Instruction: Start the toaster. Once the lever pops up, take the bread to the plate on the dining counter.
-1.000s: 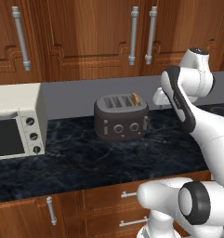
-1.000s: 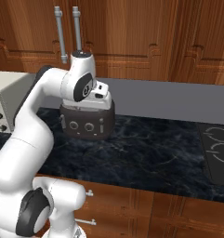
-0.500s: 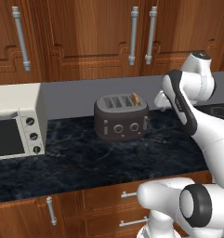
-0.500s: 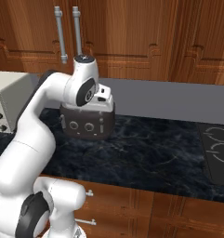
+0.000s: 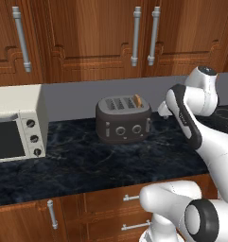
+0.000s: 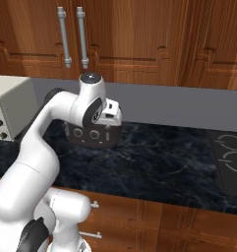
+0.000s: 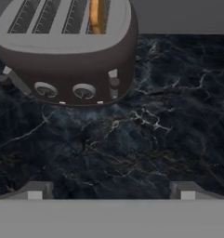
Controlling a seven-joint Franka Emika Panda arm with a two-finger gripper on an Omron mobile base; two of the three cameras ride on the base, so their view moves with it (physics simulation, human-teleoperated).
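Gripper [image 7: 111, 190] jaws are standing wide apart, holding nothing, facing the small dark grey rounded toaster [image 7: 69, 56] (tan-brown bread slice [image 7: 97, 16] sticking up from its end slot) on the black marbled counter [image 7: 169, 116]

Dark kitchen stone, warm wood, one spot of orange-tan.

The toaster [image 5: 123, 119] is dark grey with a paler grey slotted top; the bread [image 5: 138, 100] in its rightmost slot is orange-tan. The counter [image 5: 87, 165] is black with thin whitish veining. At the left of the frame stands a cream-white oven [image 5: 17, 123] with a dark glass door. The cabinets [image 5: 87, 38] are reddish-brown wood with silver-grey handles; the wall strip [image 5: 73, 98] is plain grey.
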